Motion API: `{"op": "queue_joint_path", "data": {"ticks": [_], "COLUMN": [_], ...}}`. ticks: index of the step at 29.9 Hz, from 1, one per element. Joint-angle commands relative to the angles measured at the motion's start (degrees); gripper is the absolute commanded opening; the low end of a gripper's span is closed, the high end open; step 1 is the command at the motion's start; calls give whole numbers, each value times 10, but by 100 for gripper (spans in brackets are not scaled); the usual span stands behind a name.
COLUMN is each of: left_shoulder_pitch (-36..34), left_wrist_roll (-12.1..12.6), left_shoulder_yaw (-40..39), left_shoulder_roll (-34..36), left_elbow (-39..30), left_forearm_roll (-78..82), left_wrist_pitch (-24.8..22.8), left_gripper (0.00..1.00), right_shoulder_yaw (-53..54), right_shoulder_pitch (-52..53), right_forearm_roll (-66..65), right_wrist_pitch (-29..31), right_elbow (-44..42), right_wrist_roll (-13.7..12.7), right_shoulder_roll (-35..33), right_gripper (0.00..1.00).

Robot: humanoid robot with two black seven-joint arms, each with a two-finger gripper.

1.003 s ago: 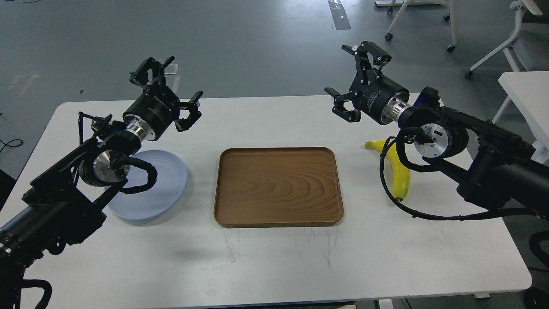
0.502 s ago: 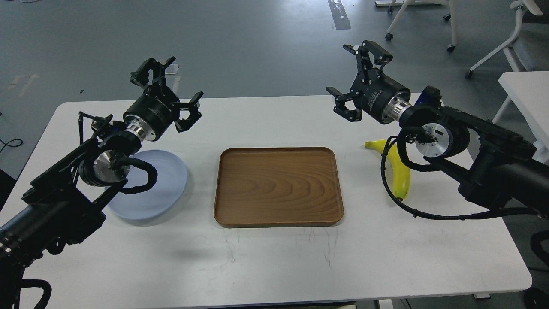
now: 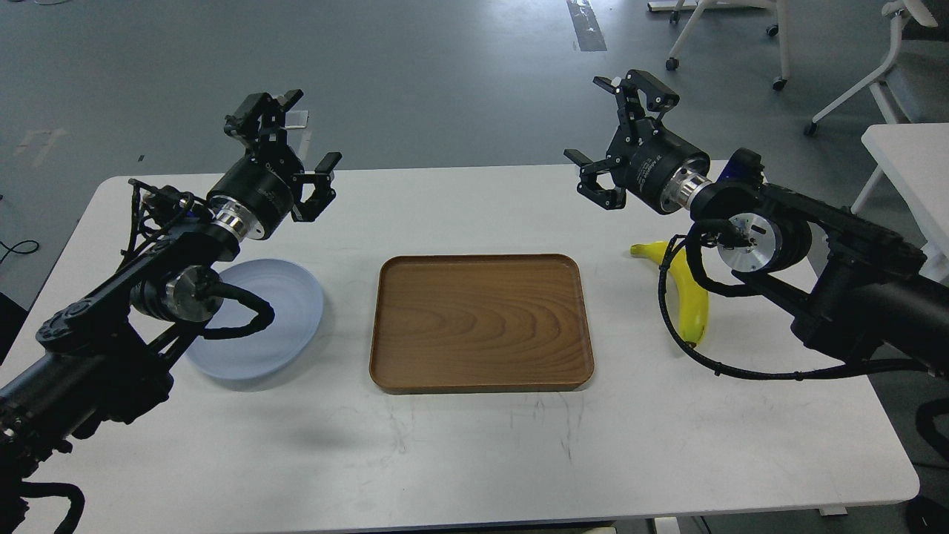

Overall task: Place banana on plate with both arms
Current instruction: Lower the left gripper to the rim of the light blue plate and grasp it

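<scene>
The yellow banana (image 3: 689, 297) lies on the white table (image 3: 474, 445) at the right, partly under my right arm and its black cable. The pale blue-grey plate (image 3: 285, 311) sits at the left, partly hidden by my left arm. My left gripper (image 3: 293, 137) is open and empty, raised above the table's far edge behind the plate. My right gripper (image 3: 612, 130) is open and empty, raised above the far edge, up and left of the banana.
A brown wooden tray (image 3: 480, 322) lies empty in the table's middle between plate and banana. White chairs (image 3: 852, 74) and another white table (image 3: 912, 163) stand on the grey floor at the right.
My left arm has turned in place, its gripper rotating and rising a little. The right arm has barely moved. Banana, plate and tray stay put.
</scene>
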Motion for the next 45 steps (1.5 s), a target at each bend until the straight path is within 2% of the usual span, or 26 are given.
{"op": "queue_joint_path", "data": {"ticks": [1,6,10,14,17,22,25,32,35,45], "left_shoulder_pitch": [-3,-7,-12,-11,-4,2,2,33,37,39], "left_wrist_roll": [-5,-5,-8,-14,-31,-33,-33,-31,-30,-32], "left_shoulder_yaw": [23,99,187,242,301,383,414,417,417,417], "left_shoulder_roll": [15,93,163,200,224,242,241,232,215,211], "left_elbow": [-1,-4,-4,-5,-4,-3,17,85,109,103], "left_forearm_roll": [166,277,333,342,376,402,400,397,391,319], "left_wrist_pitch": [52,84,147,177,208,255,257,251,234,190], "left_gripper": [98,98,98,98,98,98,98,98,98,98], "right_shoulder_yaw": [-1,-3,0,0,-1,-2,-3,-5,-6,-11], "right_shoulder_pitch": [-1,-1,0,-1,-1,-1,-1,-2,-2,-6], "right_forearm_roll": [-1,-2,-2,-2,-2,-2,-2,-2,-2,-3], "right_wrist_pitch": [0,0,0,0,0,0,0,0,0,-1], "right_elbow": [0,-1,-1,-1,-1,-3,-3,-3,-3,-3], "right_wrist_roll": [0,1,1,1,1,1,1,1,1,1], "right_shoulder_roll": [-3,-5,-10,-14,-14,-14,-14,-22,-23,-25], "right_gripper": [99,99,99,99,99,99,99,99,99,99]}}
